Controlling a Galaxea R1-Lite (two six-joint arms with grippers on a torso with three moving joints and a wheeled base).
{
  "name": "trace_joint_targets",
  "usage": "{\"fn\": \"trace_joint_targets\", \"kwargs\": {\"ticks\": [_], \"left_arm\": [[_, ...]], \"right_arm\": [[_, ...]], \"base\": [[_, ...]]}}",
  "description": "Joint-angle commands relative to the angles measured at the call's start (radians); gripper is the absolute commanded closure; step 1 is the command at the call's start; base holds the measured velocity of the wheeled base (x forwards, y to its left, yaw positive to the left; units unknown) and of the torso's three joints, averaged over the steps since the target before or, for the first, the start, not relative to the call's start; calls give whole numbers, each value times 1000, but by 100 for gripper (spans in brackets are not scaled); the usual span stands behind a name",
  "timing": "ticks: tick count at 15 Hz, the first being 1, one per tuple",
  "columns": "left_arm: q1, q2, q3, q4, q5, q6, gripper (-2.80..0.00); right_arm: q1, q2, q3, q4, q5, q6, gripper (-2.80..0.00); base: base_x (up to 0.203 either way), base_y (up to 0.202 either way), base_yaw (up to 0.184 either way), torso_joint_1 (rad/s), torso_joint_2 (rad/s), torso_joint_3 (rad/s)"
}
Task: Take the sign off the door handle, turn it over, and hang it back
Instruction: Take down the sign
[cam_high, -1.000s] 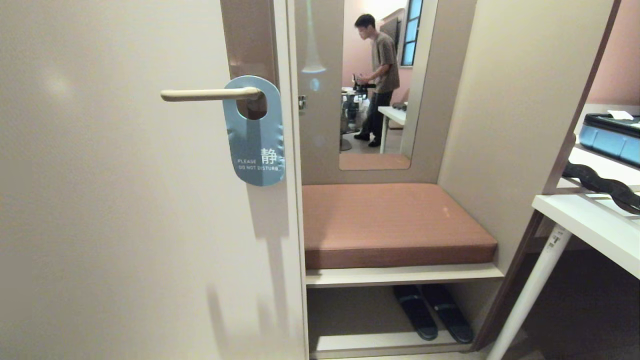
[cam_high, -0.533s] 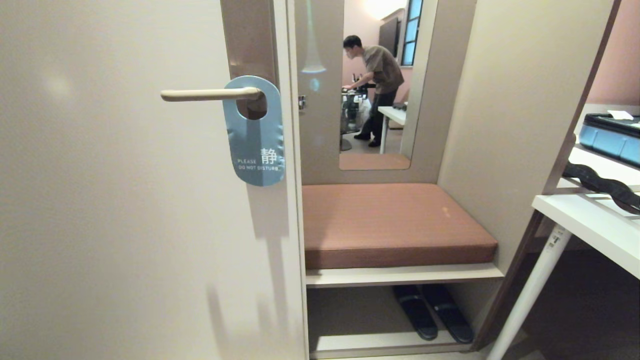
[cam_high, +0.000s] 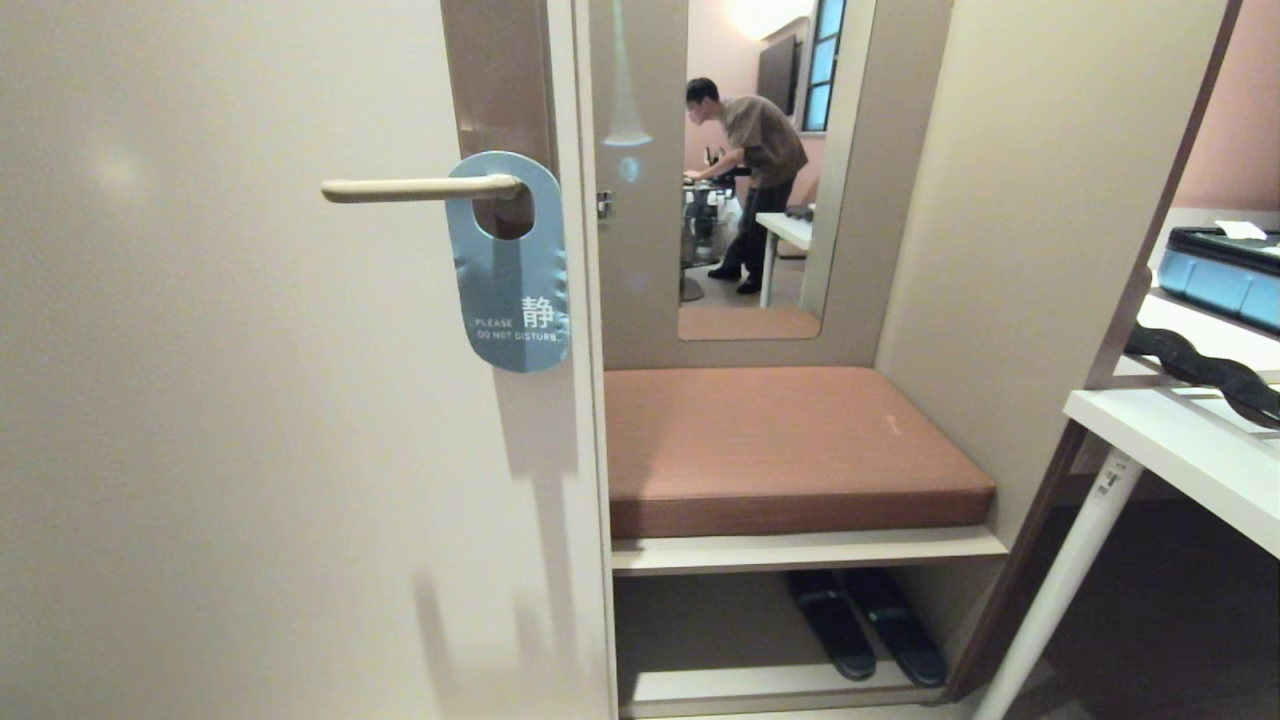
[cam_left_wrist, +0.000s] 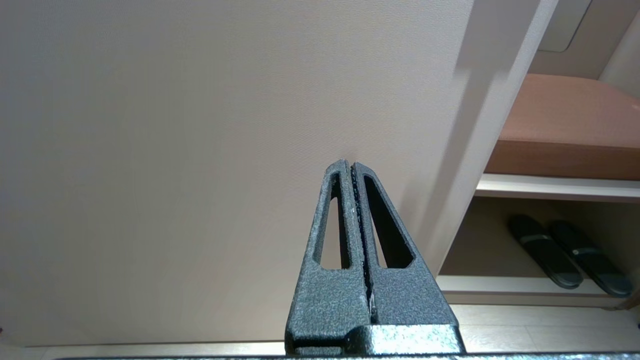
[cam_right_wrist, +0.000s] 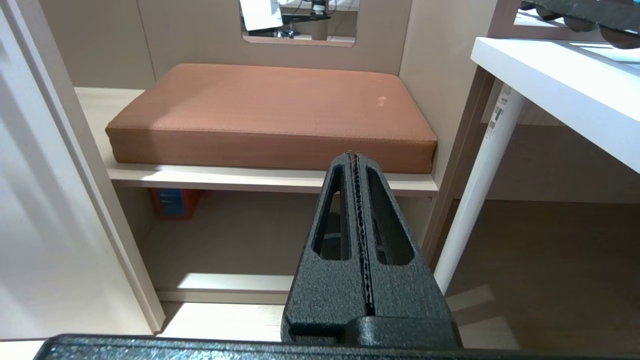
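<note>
The blue sign (cam_high: 510, 270) hangs on the cream door handle (cam_high: 420, 188), its "PLEASE DO NOT DISTURB" side facing me. The handle sits on a tall brownish plate (cam_high: 497, 70) near the door's right edge. Neither arm shows in the head view. My left gripper (cam_left_wrist: 350, 165) is shut and empty, low down, pointing at the bare lower part of the door (cam_left_wrist: 200, 125). My right gripper (cam_right_wrist: 354, 156) is also shut and empty, pointing at the front of the brown seat cushion (cam_right_wrist: 270, 107). The sign and the handle are outside both wrist views.
Right of the door is a niche with a brown cushioned bench (cam_high: 780, 440), dark slippers (cam_high: 865, 620) on the shelf below. A mirror (cam_high: 760, 160) above it shows a person in a room. A white table (cam_high: 1180, 450) with a white leg (cam_high: 1060, 580) stands at the right.
The person in the mirror has bent forward over the table. Sign, handle and both grippers have not moved.
</note>
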Motion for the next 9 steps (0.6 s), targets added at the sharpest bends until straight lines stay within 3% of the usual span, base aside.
{"fn": "trace_joint_targets", "kwargs": {"ticks": [1,9], "left_arm": [[0,1,0,0,0,-1,0],[0,1,0,0,0,-1,0]], "right_arm": [[0,0,0,0,0,0,0],[0,0,0,0,0,0,0]], "base": [[0,0,0,0,0,0],[0,0,0,0,0,0]]}}
